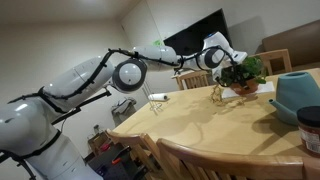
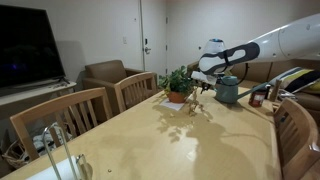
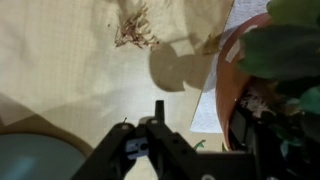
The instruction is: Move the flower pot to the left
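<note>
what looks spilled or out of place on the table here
Reddish-brown crumbs lie scattered on the table beside the pot in the wrist view. They look like spilled soil or dried petals; I cannot tell which. The pot itself stands upright in both exterior views.

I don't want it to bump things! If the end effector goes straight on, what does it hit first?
Probably the flower pot. In the wrist view the end effector points down at its rim, one finger inside the pot and one outside. The pot sits close; depth is unclear.
</note>
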Robot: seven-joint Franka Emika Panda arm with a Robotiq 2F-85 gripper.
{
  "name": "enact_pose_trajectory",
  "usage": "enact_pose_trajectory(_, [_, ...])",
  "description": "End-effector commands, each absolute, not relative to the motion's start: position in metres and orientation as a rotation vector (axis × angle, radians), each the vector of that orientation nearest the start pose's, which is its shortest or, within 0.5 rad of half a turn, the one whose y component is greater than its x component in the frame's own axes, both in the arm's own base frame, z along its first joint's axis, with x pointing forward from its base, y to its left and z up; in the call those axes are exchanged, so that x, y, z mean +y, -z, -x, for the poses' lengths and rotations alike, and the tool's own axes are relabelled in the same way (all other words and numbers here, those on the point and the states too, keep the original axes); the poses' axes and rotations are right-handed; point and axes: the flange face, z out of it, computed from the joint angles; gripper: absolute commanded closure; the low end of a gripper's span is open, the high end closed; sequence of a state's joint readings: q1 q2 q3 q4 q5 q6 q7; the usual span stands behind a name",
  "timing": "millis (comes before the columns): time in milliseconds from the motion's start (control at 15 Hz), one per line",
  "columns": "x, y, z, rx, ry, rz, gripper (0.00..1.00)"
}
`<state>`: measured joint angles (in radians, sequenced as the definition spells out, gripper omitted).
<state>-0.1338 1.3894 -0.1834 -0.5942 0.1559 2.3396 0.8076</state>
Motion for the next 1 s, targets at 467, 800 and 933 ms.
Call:
enact_pose_trajectory(467, [-0.161, -0.174, -0.819, 1.478, 0.58, 2.63, 1.0])
enact_pose_trajectory(800, [-0.159, -0.189, -0.822, 1.443, 0.601, 2.612, 0.99])
enact_pose_trajectory(933, [-0.157, -0.199, -0.825, 1.422, 0.617, 2.6, 0.99])
